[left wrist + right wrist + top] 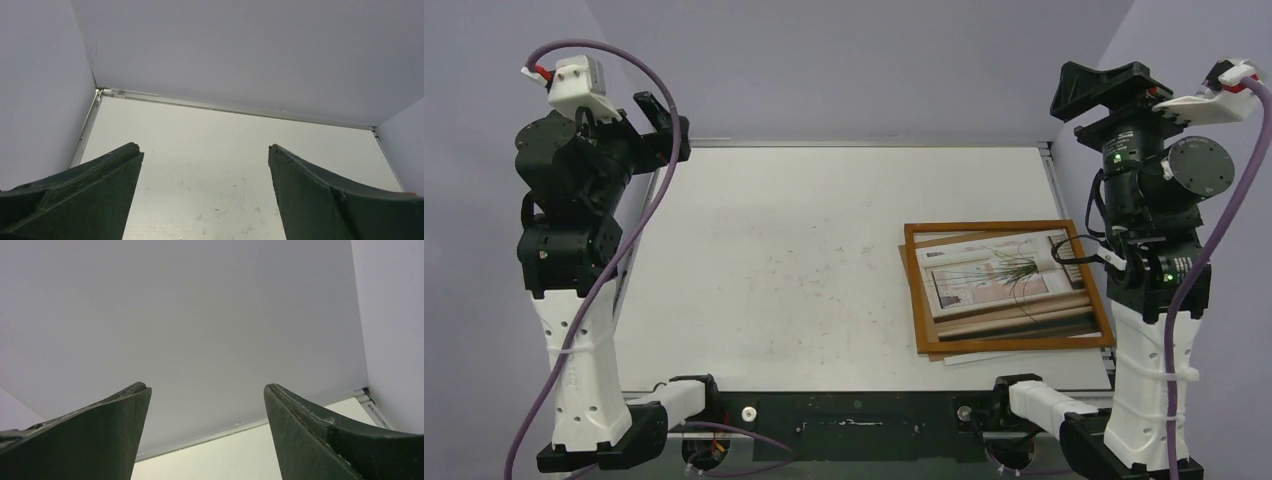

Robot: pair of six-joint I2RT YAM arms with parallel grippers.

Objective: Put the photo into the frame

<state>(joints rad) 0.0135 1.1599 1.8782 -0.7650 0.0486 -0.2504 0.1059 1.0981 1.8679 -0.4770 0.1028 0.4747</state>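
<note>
The beige plant photo (pixel 1004 285) is overlain by the orange-brown wooden frame (pixel 987 225), while the left end effector (pixel 205 150) and right end effector (pixel 207 387) are held wide, empty.

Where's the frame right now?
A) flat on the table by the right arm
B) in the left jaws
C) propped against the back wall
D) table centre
A: the frame lies flat on the right side of the table, beside the right arm, with nothing gripping it.

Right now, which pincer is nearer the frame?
The right pincer: its arm stands right beside the frame, while the left pincer is raised at the opposite side, far from it.
</note>
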